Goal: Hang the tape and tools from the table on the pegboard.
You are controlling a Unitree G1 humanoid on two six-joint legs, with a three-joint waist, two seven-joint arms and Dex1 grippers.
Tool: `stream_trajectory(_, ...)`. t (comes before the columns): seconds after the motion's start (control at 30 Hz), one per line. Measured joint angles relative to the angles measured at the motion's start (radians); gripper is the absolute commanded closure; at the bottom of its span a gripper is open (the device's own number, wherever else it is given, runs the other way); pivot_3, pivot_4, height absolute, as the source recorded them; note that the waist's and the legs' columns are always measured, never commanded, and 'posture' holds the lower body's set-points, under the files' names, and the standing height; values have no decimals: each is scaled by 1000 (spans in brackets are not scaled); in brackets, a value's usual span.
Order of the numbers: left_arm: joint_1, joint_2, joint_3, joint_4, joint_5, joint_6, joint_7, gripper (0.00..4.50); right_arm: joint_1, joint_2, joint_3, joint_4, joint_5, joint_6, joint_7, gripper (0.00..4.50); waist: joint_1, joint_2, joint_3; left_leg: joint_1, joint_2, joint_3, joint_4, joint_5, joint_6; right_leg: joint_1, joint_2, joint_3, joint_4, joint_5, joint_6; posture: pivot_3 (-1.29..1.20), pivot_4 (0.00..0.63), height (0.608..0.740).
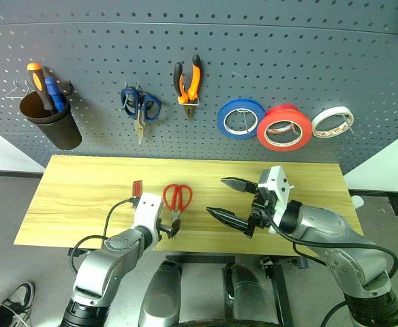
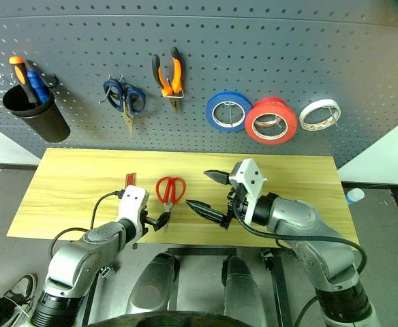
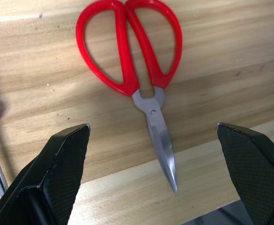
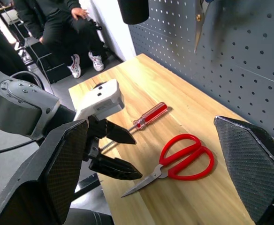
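Red-handled scissors (image 1: 177, 197) lie on the wooden table (image 1: 83, 197), blades pointing at the front edge, with a slim red-handled screwdriver (image 1: 136, 187) just to their left. My left gripper (image 1: 170, 228) hovers open at the front edge, its fingers (image 3: 66, 159) straddling the scissor blades (image 3: 160, 140) from above. To the right of the scissors my right gripper (image 1: 215, 196) is held open above the table, holding nothing. On the pegboard (image 1: 287, 54) hang the orange-and-black pliers (image 1: 189, 82) and the red tape (image 1: 284, 127).
Also on the pegboard are a black cup (image 1: 49, 119) with orange and blue screwdrivers, blue-handled scissors (image 1: 141, 107), a blue roll (image 1: 240, 118) and a white roll (image 1: 332, 122). A person (image 4: 57, 23) sits beyond the table's left end.
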Motion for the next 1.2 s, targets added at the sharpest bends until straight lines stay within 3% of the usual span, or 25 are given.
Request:
stream_trajectory(0.47, -95, -92, -8, 165, 85, 7, 29, 0, 20, -52, -9, -27, 30, 17, 1, 19, 1, 0, 0, 0, 0, 0, 0, 0, 0, 1, 0, 0, 0, 1, 1, 298, 198, 677)
stream_trajectory(0.63, -108, -102, -7, 197, 102, 4, 25, 0, 70, -106, -33, -27, 29, 12, 23, 19, 0, 0, 0, 1, 0, 0, 0, 0, 0, 1, 0, 0, 0, 1, 1, 291, 199, 677)
stream_trajectory(1.2, -174, -80, -11, 306, 155, 8, -3, 0, 61, -105, -42, -27, 29, 2, 9, 19, -2, 0, 0, 11, 0, 1, -1, 0, 0, 10, 0, 1, 0, 0, -1, 286, 204, 677)
